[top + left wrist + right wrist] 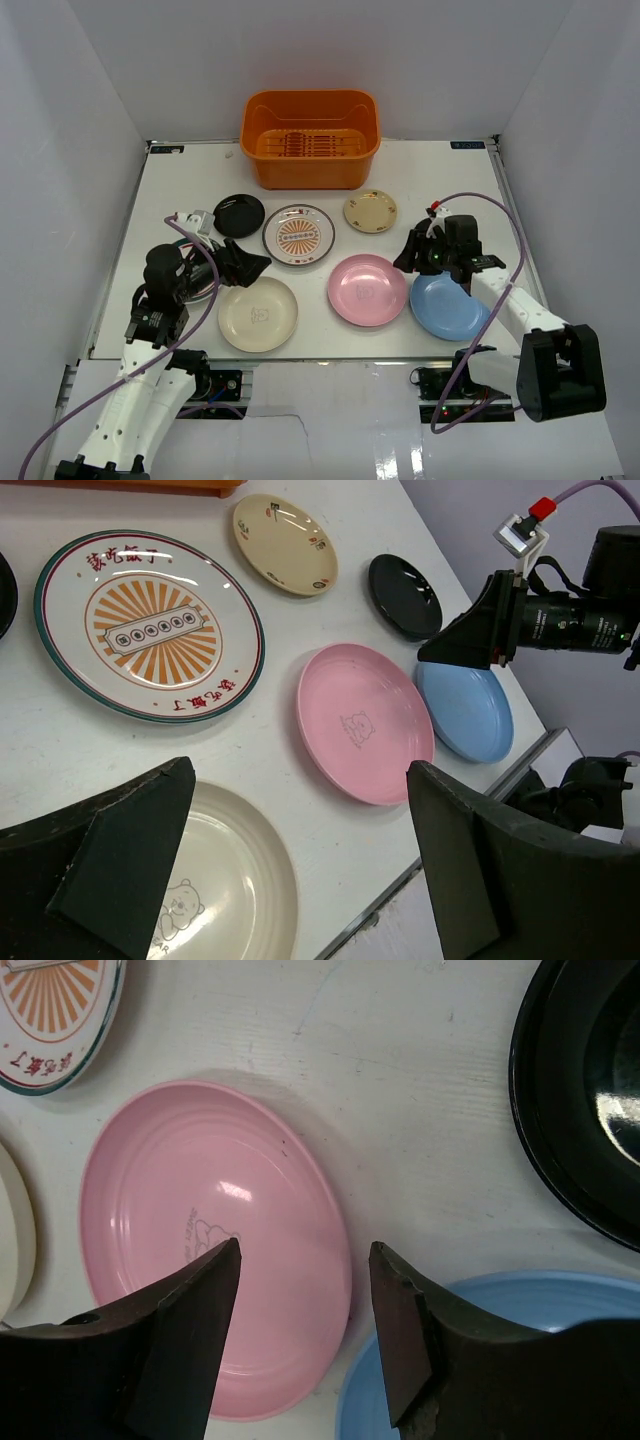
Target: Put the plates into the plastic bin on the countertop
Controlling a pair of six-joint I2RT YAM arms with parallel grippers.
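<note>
The orange plastic bin stands at the back of the white countertop. In front of it lie a black plate, the sunburst plate, the small tan plate, the pink plate, the blue plate and the cream plate. A second black plate lies by the right arm. My left gripper is open and empty, above the cream plate's far edge. My right gripper is open and empty, over the pink plate's right rim next to the blue plate.
White walls close in the countertop on three sides. A purple cable loops over the right side of the table. Part of a further plate shows under my left arm. The table's front edge runs just before the near plates.
</note>
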